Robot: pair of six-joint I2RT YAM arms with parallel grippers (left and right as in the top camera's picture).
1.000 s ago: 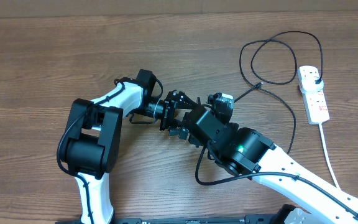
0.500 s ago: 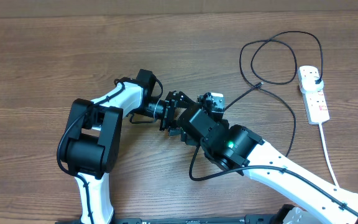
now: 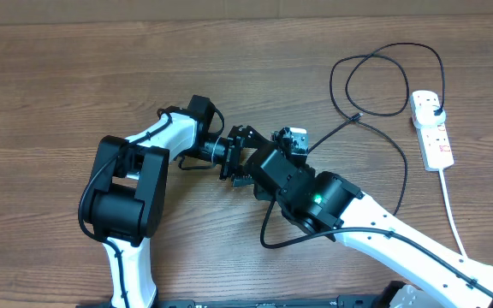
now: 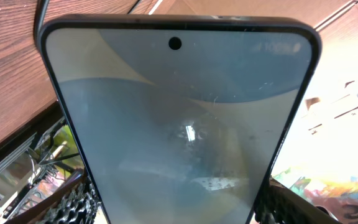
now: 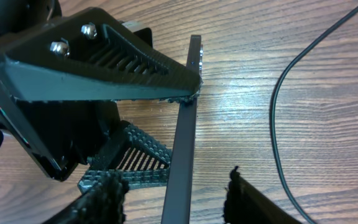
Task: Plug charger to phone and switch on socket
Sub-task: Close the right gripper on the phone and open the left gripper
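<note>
Gripping the phone (image 4: pixel 179 124) near the middle of the desk (image 3: pixel 50 77), the left gripper (image 3: pixel 238 159) pinches it between its ribbed pads, screen toward its own camera. The right gripper (image 5: pixel 174 198) hangs with fingers spread on either side of the phone's thin edge (I see no contact). I judge the plugging step is in hand but not done. The charger (image 5: pixel 274 124) lies loose, and its connector tip (image 3: pixel 359 115) is toward the back right corner, well apart from the phone. Next, the tip must be fetched and aligned with the port. The socket (image 3: pixel 433 137) lies at the right edge. The right arm reaches in from the front right corner.
</note>
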